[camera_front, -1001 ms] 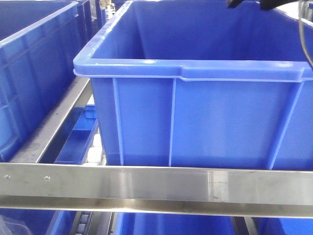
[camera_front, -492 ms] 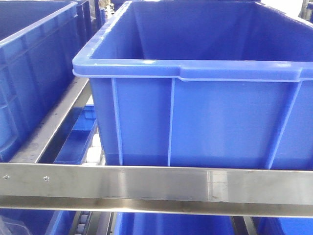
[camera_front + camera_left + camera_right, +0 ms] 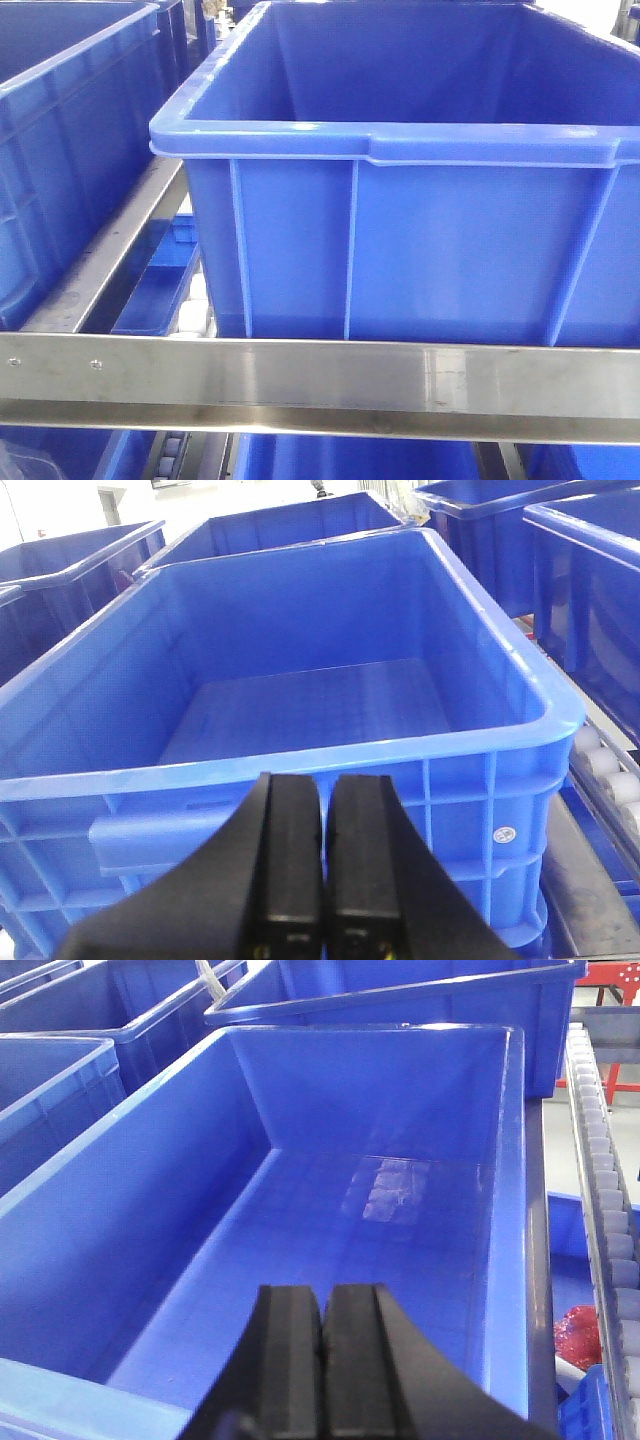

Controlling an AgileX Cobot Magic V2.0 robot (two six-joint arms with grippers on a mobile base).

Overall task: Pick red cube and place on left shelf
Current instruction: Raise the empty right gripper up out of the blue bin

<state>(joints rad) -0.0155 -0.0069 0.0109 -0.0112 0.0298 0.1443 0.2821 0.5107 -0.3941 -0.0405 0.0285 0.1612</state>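
From the front camera I see neither arm: a big blue crate (image 3: 420,200) fills most of the frame, sitting on the left shelf (image 3: 320,385), whose steel rail runs straight across the bottom, with another rail going back along the crate's left side and a second blue crate (image 3: 70,130) at the upper left. Below the rail, more blue plastic shows on a lower tier. The left wrist view gives me what the front one cannot: the left gripper (image 3: 322,860) at the bottom centre, its two black fingers (image 3: 290,860) pressed together with only a thin seam between them and nothing held. It sits just outside the near wall of a blue crate (image 3: 300,790) whose floor I can see is bare, and white rollers (image 3: 610,770) show at the right edge. The right wrist view shows the right gripper (image 3: 322,1370) low in the centre, its fingers (image 3: 290,1370) also closed against each other and holding nothing, poised above the inside of a long blue crate (image 3: 120,1240) with a glossy, empty-looking floor. A line of grey rollers (image 3: 605,1190) runs down the right side of that frame, and something red and crumpled-looking (image 3: 578,1332) lies at the lower right beside them; I cannot tell what it is. The red cube is not visible to me in any of the three views.
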